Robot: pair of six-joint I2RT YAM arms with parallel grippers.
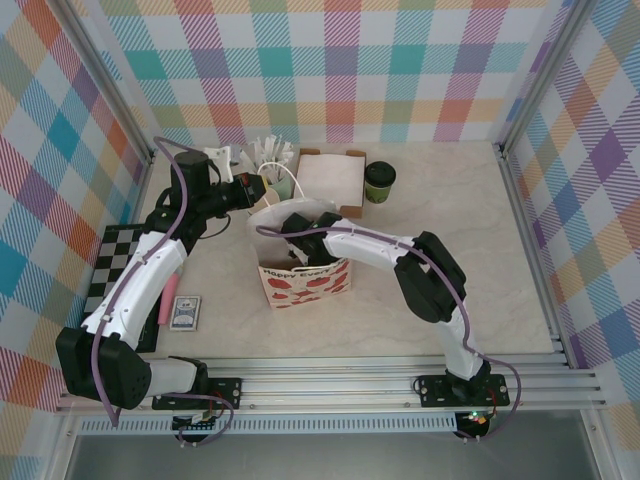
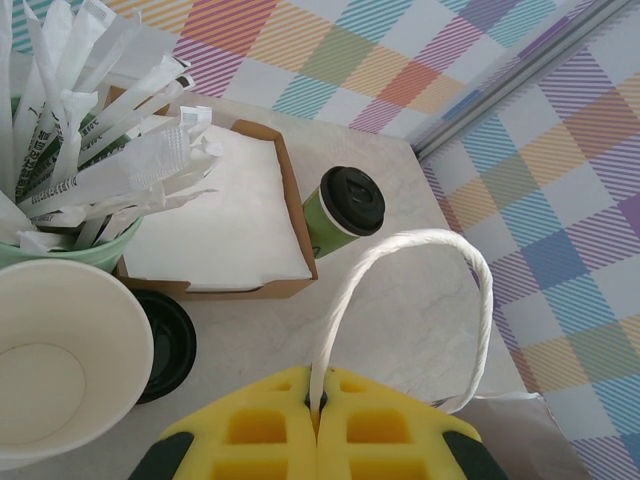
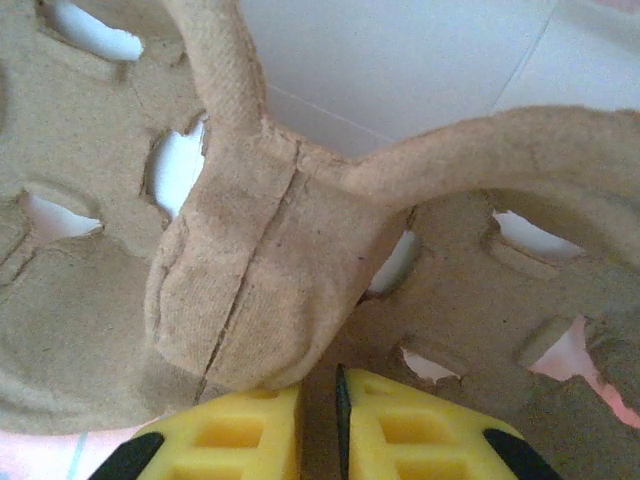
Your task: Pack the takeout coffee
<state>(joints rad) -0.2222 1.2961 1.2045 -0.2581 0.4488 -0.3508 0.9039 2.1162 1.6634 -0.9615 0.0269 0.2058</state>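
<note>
From above, the coffee (image 1: pixel 379 182) stands upright on the table (image 1: pixel 480 250), toward the back, just beside the right side of the napkin box (image 1: pixel 330 180). The bag (image 1: pixel 305 280) stands nearer the arms, well apart from the coffee. The left gripper (image 1: pixel 256 194) is at the bag's white handle (image 1: pixel 272 203), near the packet cup (image 1: pixel 270 158). The right gripper (image 1: pixel 300 235) is down inside the bag; whether it is spread cannot be told from here. A checkerboard (image 1: pixel 110 265) and a card deck (image 1: pixel 185 312) lie on the left.

In the left wrist view, the left gripper (image 2: pixel 317 400) has its yellow fingers pressed together, pinching the handle (image 2: pixel 480 270), which loops up and to the right. The coffee (image 2: pixel 350 200) stands beyond it, lid on, against the box's (image 2: pixel 297 215) brown wall. The packet cup (image 2: pixel 60 250) is on the left, a cream cup (image 2: pixel 60 370) is below it, and a loose black lid (image 2: pixel 170 345) lies beside that.

In the right wrist view, the right gripper (image 3: pixel 336 385) shows a narrow gap between its fingers, with nothing in it. A brown pulp carrier (image 3: pixel 250 290) lies just ahead, its ridge close above the left finger.
</note>
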